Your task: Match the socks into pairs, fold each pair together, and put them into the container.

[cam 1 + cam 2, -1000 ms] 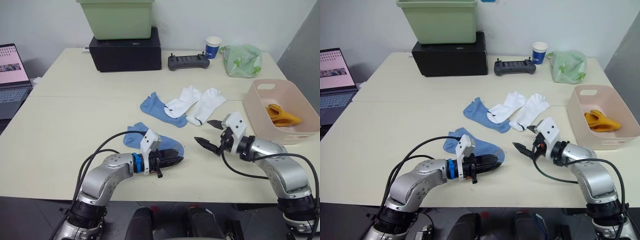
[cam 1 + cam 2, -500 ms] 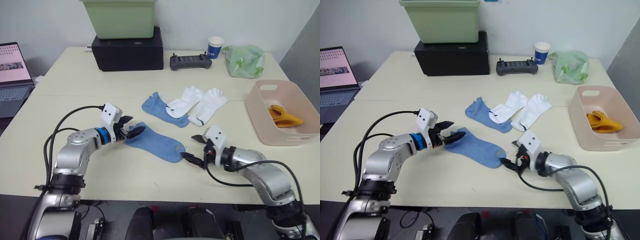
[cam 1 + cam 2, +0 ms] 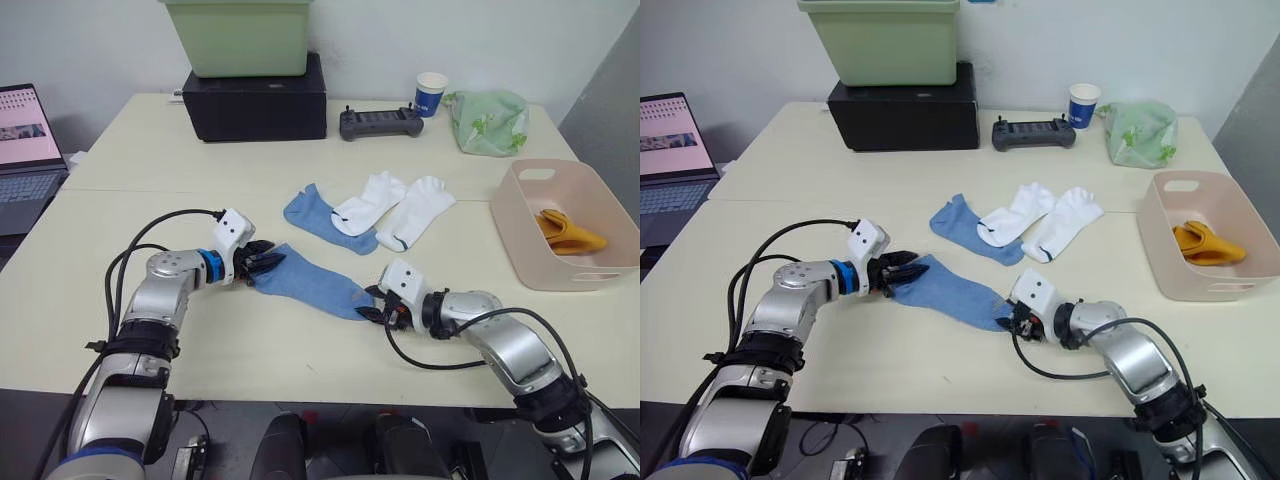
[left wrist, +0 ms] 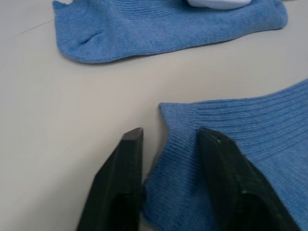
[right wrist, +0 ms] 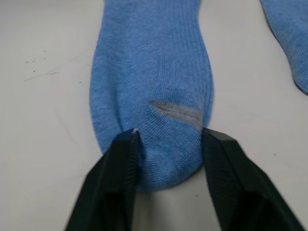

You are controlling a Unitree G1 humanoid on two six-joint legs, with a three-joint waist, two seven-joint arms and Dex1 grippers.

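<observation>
Office or lab test bench: cream table [image 3: 120, 150] against a plain wall, open laptop [image 3: 25, 150] at its left edge, handheld controller [image 3: 377, 124] and paper cup [image 3: 431, 93] at the back.

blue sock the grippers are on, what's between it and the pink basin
Bare tabletop, seen in the left eye view: nothing but the right gripper and its arm lies between the near blue sock and the pink basin. The right gripper sits at the sock's toe end.

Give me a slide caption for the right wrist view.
Right gripper open, its fingers straddling the toe of a light blue sock on the table.
</observation>
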